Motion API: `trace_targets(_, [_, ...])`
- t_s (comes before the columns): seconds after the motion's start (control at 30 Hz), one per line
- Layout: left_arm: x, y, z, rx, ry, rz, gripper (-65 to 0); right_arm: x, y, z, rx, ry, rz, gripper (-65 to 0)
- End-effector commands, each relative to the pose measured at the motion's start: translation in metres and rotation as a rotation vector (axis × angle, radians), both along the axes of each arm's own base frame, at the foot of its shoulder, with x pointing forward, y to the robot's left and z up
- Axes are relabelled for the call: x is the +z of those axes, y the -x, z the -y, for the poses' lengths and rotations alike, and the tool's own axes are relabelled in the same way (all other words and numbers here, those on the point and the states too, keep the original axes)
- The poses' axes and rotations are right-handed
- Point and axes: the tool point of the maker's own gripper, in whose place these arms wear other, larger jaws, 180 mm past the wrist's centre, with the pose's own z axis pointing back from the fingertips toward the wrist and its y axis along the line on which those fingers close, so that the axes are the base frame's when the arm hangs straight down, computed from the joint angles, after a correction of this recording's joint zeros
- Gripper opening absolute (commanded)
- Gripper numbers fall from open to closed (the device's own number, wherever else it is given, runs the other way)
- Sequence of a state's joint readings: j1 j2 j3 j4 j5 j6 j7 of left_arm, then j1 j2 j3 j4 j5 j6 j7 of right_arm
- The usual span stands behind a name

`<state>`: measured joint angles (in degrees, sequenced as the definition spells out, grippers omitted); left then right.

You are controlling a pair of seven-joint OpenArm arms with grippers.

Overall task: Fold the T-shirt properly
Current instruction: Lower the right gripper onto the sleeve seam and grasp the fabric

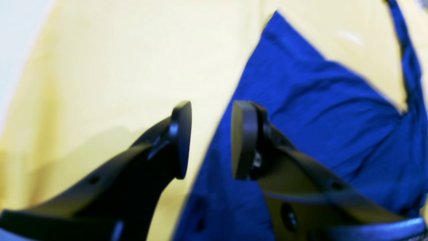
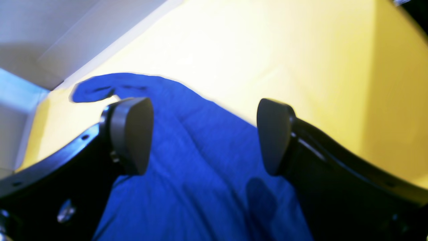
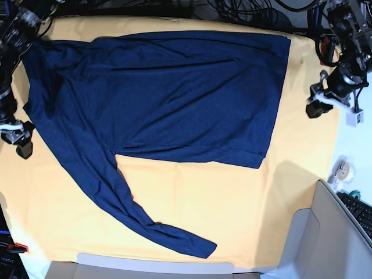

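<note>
The dark navy long-sleeved T-shirt (image 3: pixel 174 93) lies spread flat on the yellow table cloth (image 3: pixel 232 197), its body across the far half. One sleeve (image 3: pixel 133 215) runs diagonally toward the front edge. My left gripper (image 3: pixel 315 108) hovers just off the shirt's right edge; in the left wrist view it (image 1: pixel 211 140) is open and empty, with blue fabric (image 1: pixel 317 110) beside it. My right gripper (image 3: pixel 22 144) is at the shirt's left edge; in the right wrist view it (image 2: pixel 204 137) is open wide and empty over the fabric (image 2: pixel 194 174).
A tape roll (image 3: pixel 343 168) and a keyboard (image 3: pixel 363 212) sit off the cloth at the right. A grey panel (image 3: pixel 308 238) stands at the front right corner. Cables (image 3: pixel 244 9) run along the back edge.
</note>
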<state>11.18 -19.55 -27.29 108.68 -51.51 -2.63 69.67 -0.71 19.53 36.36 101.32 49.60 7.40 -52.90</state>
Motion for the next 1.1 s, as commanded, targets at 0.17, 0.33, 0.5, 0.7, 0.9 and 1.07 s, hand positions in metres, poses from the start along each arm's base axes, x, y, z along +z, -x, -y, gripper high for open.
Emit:
trace_targets(0.17, [0.013, -0.03, 0.007, -0.026, 0.069, 0.024, -44.8, 0.006, -0.036, -0.007, 0.102, 0.032, 0.019, -17.3])
trace_targets(0.33, [0.015, -0.041, 0.006, -0.017, 0.092, 0.039, -44.8, -0.01, -0.045, -0.014, 0.191, 0.21, -0.042, -17.4])
trace_targets(0.5, [0.017, -0.043, 0.005, -0.037, 0.072, 0.053, -44.8, -0.038, -0.052, -0.049, 0.387, 0.528, -0.138, -17.5])
trace_targets(0.7, [0.005, -0.049, 0.005, -0.096, 0.068, 0.048, -44.8, -0.055, -0.056, -0.066, 0.435, 0.7, -0.147, -17.7])
trace_targets(0.9, [-0.011, -0.051, 0.003, -0.11, 0.092, 0.019, -44.8, -0.064, -0.058, -0.058, 0.419, 0.721, -0.195, -17.7])
trace_targets(1.07, [-0.012, -0.051, 0.003, -0.11, 0.093, 0.018, -44.8, -0.082, -0.052, -0.028, 0.334, 0.598, -0.233, -17.7])
